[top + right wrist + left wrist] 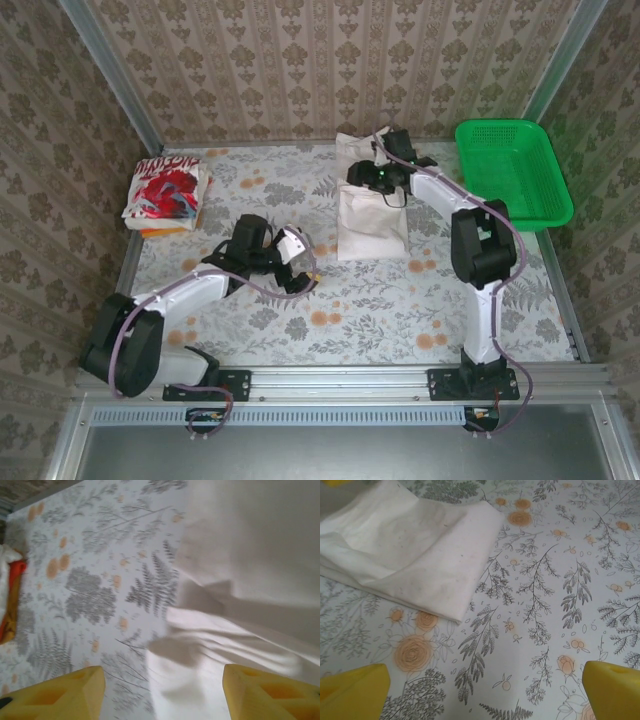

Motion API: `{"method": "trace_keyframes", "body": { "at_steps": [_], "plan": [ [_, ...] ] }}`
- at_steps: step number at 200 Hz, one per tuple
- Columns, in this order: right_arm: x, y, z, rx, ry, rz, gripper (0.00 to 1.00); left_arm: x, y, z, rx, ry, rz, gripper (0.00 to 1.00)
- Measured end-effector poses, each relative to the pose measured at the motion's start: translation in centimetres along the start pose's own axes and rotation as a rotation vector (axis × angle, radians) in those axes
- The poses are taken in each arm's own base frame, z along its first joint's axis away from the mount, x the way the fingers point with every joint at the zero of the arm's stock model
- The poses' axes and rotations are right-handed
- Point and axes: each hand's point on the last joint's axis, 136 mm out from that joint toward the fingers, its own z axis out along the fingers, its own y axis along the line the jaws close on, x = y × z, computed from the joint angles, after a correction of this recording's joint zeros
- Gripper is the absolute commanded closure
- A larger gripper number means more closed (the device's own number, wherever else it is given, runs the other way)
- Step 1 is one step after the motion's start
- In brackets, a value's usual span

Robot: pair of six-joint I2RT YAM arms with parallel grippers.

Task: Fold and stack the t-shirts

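Observation:
The plain off-white t-shirt (370, 218) lies folded in a long strip at the table's middle back; its wrinkled cloth (250, 580) lies under my right gripper. My right gripper (362, 172) hovers over the shirt's far part, and its yellow fingers (55, 695) stand partly apart above the shirt's edge with nothing between them, part open (162, 695). My left gripper (305, 268) sits left of the shirt, low over the flowered tablecloth. It is open (482, 695), and a shirt corner (415, 555) lies ahead of it. The red-print t-shirt (165, 190) lies folded at the far left.
A green mesh basket (512, 170) stands at the back right corner. The red-print shirt rests on an orange layer (10, 600). Patterned walls close in the table on three sides. The flowered tablecloth (350, 310) stretches between the arms.

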Motion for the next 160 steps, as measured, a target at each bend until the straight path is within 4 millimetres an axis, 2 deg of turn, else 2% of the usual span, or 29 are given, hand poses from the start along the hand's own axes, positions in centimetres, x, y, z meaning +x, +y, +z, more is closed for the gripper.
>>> {"method": "trace_keyframes", "body": {
  "at_steps": [27, 37, 64, 78, 95, 114, 129, 146, 160],
  "plan": [
    [0.8, -4.8, -1.1, 0.08, 0.004, 0.058, 0.42, -0.5, 0.2, 1.5, 0.017, -0.006, -0.001, 0.0],
    [1.3, -6.7, -1.0, 0.103, 0.02, 0.091, 0.44, -1.0, 0.6, 2.1, 0.02, -0.015, 0.0, 0.0],
    [1.6, -10.3, -0.5, 0.134, 0.041, 0.16, 0.5, -2.7, 1.6, 3.5, 0.026, -0.045, 0.003, 0.0],
    [1.7, -11.6, 0.0, 0.148, 0.055, 0.181, 0.57, -3.4, 2.0, 4.2, 0.03, -0.06, -0.001, 0.0],
    [0.7, -12.8, 0.9, 0.163, 0.056, 0.197, 0.67, -3.8, 2.3, 4.8, 0.031, -0.076, -0.018, 0.0],
    [-0.7, -13.5, 0.8, 0.18, 0.035, 0.2, 0.69, -4.1, 3.0, 5.5, 0.012, -0.084, -0.056, 0.0],
    [-1.4, -13.4, 0.1, 0.188, 0.015, 0.175, 0.64, -4.4, 4.4, 6.2, -0.039, -0.081, -0.117, 0.0],
    [-1.6, -13.2, -1.2, 0.217, -0.009, 0.127, 0.45, -4.8, 6.0, 6.1, -0.102, -0.087, -0.183, 0.0],
    [-1.2, -12.6, -2.4, 0.247, -0.022, 0.075, 0.37, -4.9, 7.1, 5.8, -0.147, -0.099, -0.226, 0.0]
  ]
}}
